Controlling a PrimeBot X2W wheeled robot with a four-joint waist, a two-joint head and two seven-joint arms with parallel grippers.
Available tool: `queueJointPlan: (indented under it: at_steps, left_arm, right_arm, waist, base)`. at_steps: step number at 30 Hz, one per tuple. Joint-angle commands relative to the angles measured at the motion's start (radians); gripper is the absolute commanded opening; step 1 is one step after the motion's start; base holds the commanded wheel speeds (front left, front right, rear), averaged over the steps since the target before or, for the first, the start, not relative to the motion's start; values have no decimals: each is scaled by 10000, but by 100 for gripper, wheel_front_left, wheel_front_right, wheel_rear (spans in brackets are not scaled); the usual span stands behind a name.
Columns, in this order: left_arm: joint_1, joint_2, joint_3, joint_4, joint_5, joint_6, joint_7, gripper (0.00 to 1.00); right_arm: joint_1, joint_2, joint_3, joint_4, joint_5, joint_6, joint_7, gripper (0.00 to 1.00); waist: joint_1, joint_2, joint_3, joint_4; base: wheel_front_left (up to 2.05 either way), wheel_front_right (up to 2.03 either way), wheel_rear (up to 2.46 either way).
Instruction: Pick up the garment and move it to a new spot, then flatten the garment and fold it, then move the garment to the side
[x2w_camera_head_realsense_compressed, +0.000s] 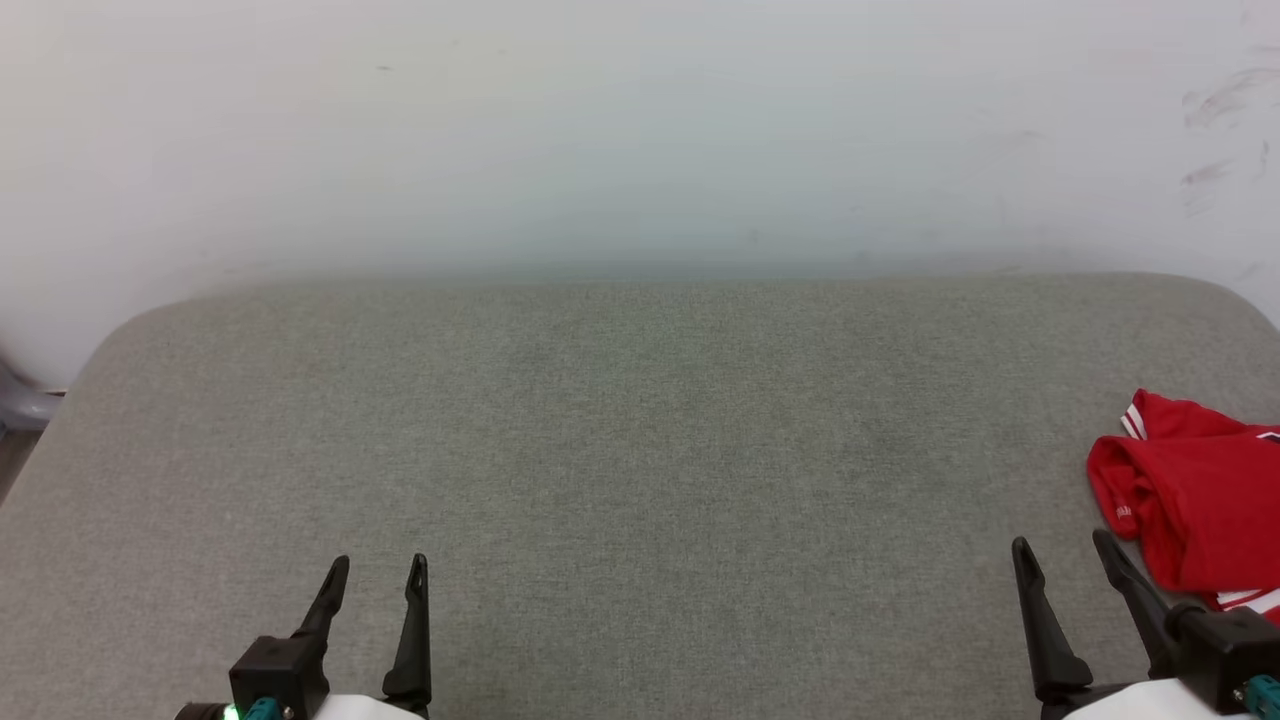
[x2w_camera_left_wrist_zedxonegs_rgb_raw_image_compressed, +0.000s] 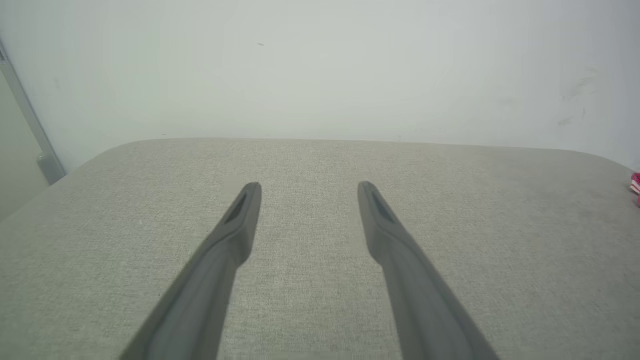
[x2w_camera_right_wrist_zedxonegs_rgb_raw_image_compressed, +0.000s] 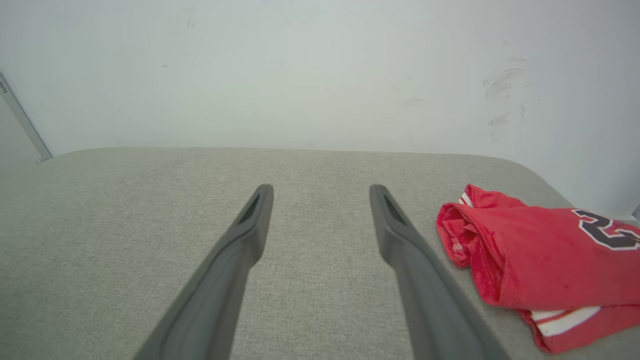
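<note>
Now you see the garment (x2w_camera_head_realsense_compressed: 1195, 500) folded in a red bundle at the grey cushion's (x2w_camera_head_realsense_compressed: 640, 450) right side, just beside your right gripper (x2w_camera_head_realsense_compressed: 1062, 565), left gripper (x2w_camera_head_realsense_compressed: 380, 578) well apart, both spread, holding nothing.

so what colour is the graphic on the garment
The graphic on the red garment is black, outlined white; clearest in the right wrist view.

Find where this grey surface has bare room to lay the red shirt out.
The grey woven fabric surface is bare from its left edge through the middle, between the pale wall behind and the open left tool in front. The right edge is crowded: the bunched red jersey T-shirt lies beside the open right tool.
</note>
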Motion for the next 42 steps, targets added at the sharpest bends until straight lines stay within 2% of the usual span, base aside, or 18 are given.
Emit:
queueJointPlan:
  at_steps: [1, 25, 26, 30, 42]
  left_arm:
    - [144, -42, 36, 20, 77, -70, -66, 100]
    - [94, -320, 330, 186, 40, -326, -67, 100]
    - [207, -298, 317, 215, 45, -280, 11, 0]
    - [338, -380, 328, 549, -108, -285, 92, 0]
    - [-33, -554, 726, 633, -2242, -539, 693, 0]
  right_arm:
    - [208, 17, 9, -160, 103, -12, 119, 100]
    - [167, 19, -67, -207, 170, -11, 224, 100]
    - [243, 0, -49, -189, 183, -2, 270, 0]
    - [348, 3, -5, 166, 363, -2, 277, 0]
    - [-200, -119, 54, 770, 2894, -3, 307, 0]
  waist:
    - [0, 0, -51, -48]
    - [0, 0, -101, 26]
    - [1, 0, -103, 25]
    - [1, 0, -97, 26]
    - [1, 0, -28, 27]
  base:
    - [0, 0, 0]
    - [0, 0, 0]
    - [0, 0, 0]
    - [0, 0, 0]
    - [0, 0, 0]
